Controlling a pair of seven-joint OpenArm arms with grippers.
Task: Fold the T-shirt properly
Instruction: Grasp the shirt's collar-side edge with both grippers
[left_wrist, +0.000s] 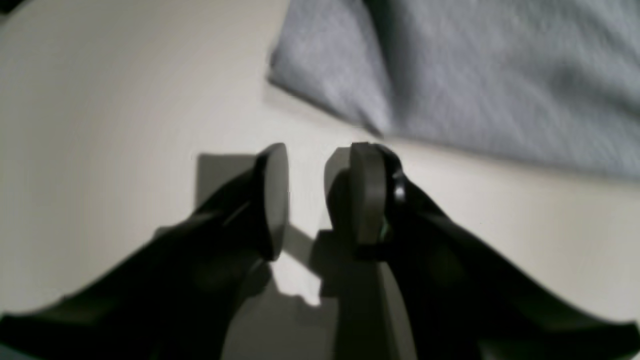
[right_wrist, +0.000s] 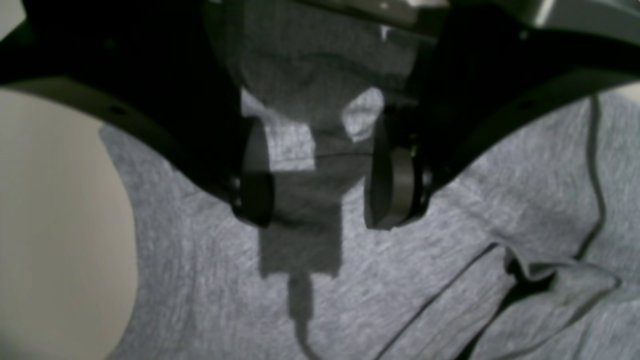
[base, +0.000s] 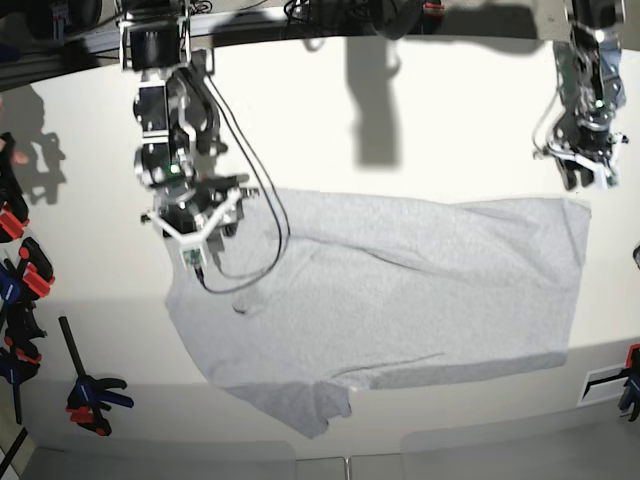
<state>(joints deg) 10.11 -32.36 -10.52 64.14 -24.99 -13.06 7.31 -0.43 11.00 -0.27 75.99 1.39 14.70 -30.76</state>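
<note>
The T-shirt (base: 400, 290) is light heather-grey and lies spread on the white table (base: 400, 130), plain side up, with creases and a folded-over flap at its near left corner. My right gripper (base: 195, 243) hovers over the shirt's far left corner. In the right wrist view it (right_wrist: 325, 190) is open, with grey fabric (right_wrist: 400, 280) below the jaws and nothing between them. My left gripper (base: 583, 178) is just beyond the shirt's far right corner. In the left wrist view it (left_wrist: 320, 195) is open and empty over bare table, with the shirt's edge (left_wrist: 450, 75) just ahead.
A black cable (base: 255, 250) from the right arm loops onto the shirt's left part. Several clamps (base: 90, 405) lie along the table's left edge and one (base: 630, 385) at the right edge. Arm shadows fall on the far table.
</note>
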